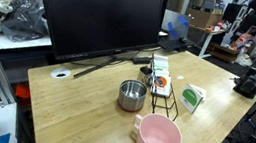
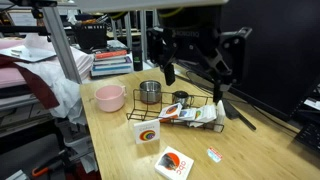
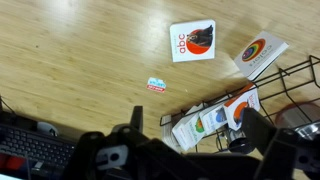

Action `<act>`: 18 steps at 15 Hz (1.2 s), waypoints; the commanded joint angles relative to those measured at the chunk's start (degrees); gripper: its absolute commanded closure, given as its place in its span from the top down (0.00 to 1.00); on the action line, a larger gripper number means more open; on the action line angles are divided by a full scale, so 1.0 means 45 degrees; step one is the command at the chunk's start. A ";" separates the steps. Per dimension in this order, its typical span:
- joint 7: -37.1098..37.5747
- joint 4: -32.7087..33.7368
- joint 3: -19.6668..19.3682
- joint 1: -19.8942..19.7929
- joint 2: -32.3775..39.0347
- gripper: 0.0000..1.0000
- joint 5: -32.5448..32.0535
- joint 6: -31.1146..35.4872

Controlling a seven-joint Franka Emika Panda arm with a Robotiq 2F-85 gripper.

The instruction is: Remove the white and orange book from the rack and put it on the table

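Book (image 1: 162,83) (image 2: 183,115) (image 3: 237,104): white with an orange patch. It sits in the rack among other thin white books. At this resolution the identification rests mainly on the orange patch.
Book attitude: upright in an exterior view (image 1: 162,83); the wrist view shows the stack leaning across the wires.
Rack (image 1: 167,103) (image 2: 215,105) (image 3: 295,85): black wire, standing on the table near its middle.
Table (image 1: 81,116) (image 2: 120,150) (image 3: 80,50): light wood planks.
Gripper (image 3: 195,135): fingers (image 3: 255,125) spread wide with nothing between them. It is raised clear of the rack and touches no book.
Arm (image 2: 195,45): dark links above the rack, apart from it.
Rainbow book (image 2: 148,133) (image 3: 262,55): white cover with a coloured ring, standing just beside the rack end, outside the wires.
Abc book (image 2: 175,163) (image 3: 192,41): flat on the table, cover up, apart from the rack and near the rainbow book.
Card (image 2: 214,154) (image 3: 156,85): small, flat on the table, near the abc book.
Pot (image 1: 132,95) (image 2: 150,92): steel, upright, just beside the rack.
Bowl (image 1: 157,137) (image 2: 110,97): pink, upright, near the pot and apart from the rack.
Monitor (image 1: 105,18) (image 2: 270,60): large, dark, standing at the table edge behind the rack.
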 commanded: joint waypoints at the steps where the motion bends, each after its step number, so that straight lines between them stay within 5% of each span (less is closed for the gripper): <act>1: -0.0090 0.0019 0.0247 -0.0259 0.0028 1.00 0.0132 -0.0024; 11: 0.0002 0.0625 0.1744 0.0364 0.1299 1.00 -0.0165 0.0079; 18: -0.0649 0.0828 0.1580 0.0518 0.1469 1.00 0.0270 -0.0311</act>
